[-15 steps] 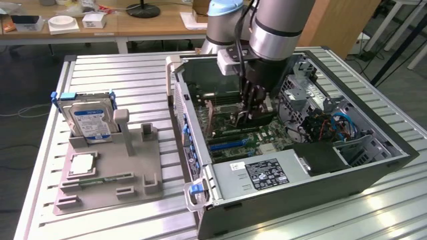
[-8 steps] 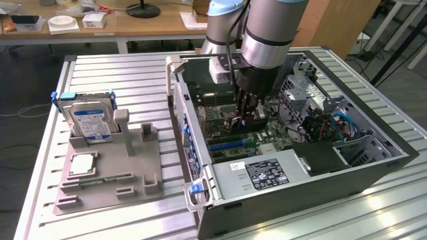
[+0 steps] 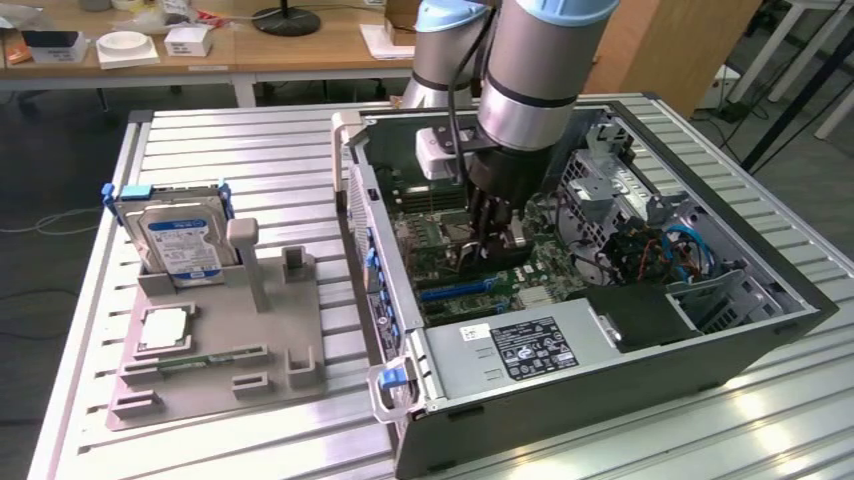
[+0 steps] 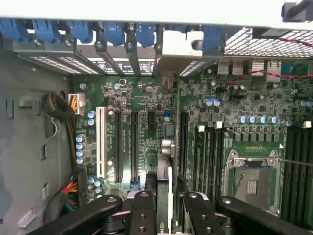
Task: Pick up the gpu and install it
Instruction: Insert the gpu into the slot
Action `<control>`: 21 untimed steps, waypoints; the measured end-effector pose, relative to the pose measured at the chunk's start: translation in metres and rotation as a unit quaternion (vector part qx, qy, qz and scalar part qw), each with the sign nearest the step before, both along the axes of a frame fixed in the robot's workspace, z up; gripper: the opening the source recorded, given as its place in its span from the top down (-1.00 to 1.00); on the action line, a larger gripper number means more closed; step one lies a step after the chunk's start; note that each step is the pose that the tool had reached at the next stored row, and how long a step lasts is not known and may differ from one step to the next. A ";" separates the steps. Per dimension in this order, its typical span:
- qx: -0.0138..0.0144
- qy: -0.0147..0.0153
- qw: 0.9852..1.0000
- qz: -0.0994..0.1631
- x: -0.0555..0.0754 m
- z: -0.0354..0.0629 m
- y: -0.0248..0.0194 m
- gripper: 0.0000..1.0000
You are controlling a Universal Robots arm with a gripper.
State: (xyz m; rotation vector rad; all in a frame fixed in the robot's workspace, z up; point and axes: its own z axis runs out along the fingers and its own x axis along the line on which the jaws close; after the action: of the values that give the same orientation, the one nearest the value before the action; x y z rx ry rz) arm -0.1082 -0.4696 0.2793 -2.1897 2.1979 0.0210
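A slatted metal worktop (image 3: 240, 140) carries an open computer case (image 3: 747, 330), and desks stand in the room behind it. The arm reaches down into the case, so the tool (image 3: 491, 235) hangs inside its walls, just above the motherboard (image 4: 127, 98).

The tool is closed narrowly on the gpu (image 4: 168, 147). The card stands on edge between the fingers (image 4: 142, 213) and runs forward from them to its silver end bracket (image 4: 180, 48). The bracket sits against the case's rear wall, in line with the row of blue clips (image 4: 112, 32).

To one side of the held card lie two long black slots (image 4: 126, 147) and a white slot (image 4: 101, 142), with a bundle of cables (image 4: 61, 110) beyond them by the bare case floor. To the other side are the memory slots and the open processor socket (image 4: 252, 181), which is near the tool. There is little free room around the card. The power supply (image 3: 534, 345) lies below the tool in the exterior view.

Outside the case and well apart from the tool, a grey fixture tray (image 3: 214, 340) holds a blue-labelled hard drive (image 3: 180, 240) upright.
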 end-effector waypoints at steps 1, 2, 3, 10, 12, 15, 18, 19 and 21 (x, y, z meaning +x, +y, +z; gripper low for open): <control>-0.001 0.000 1.000 0.000 0.000 -0.0007 0.0000 0.47; -0.001 0.000 1.000 0.000 0.000 -0.0015 0.0000 0.47; -0.001 0.000 1.000 0.000 0.000 -0.0014 0.0000 0.47; -0.002 0.000 1.000 -0.001 -0.005 -0.0053 0.0012 0.47; -0.002 0.000 1.000 -0.001 -0.005 -0.0084 0.0014 0.47; -0.003 0.000 1.000 -0.001 -0.006 -0.0132 0.0019 0.47; -0.004 0.000 1.000 -0.001 -0.008 -0.0164 0.0028 0.47; -0.004 0.000 1.000 -0.001 -0.008 -0.0172 0.0032 0.47; -0.004 0.000 1.000 -0.001 -0.008 -0.0189 0.0047 0.47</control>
State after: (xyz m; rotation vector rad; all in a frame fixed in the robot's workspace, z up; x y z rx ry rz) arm -0.1166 -0.4649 0.2604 -2.1913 2.2036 0.0109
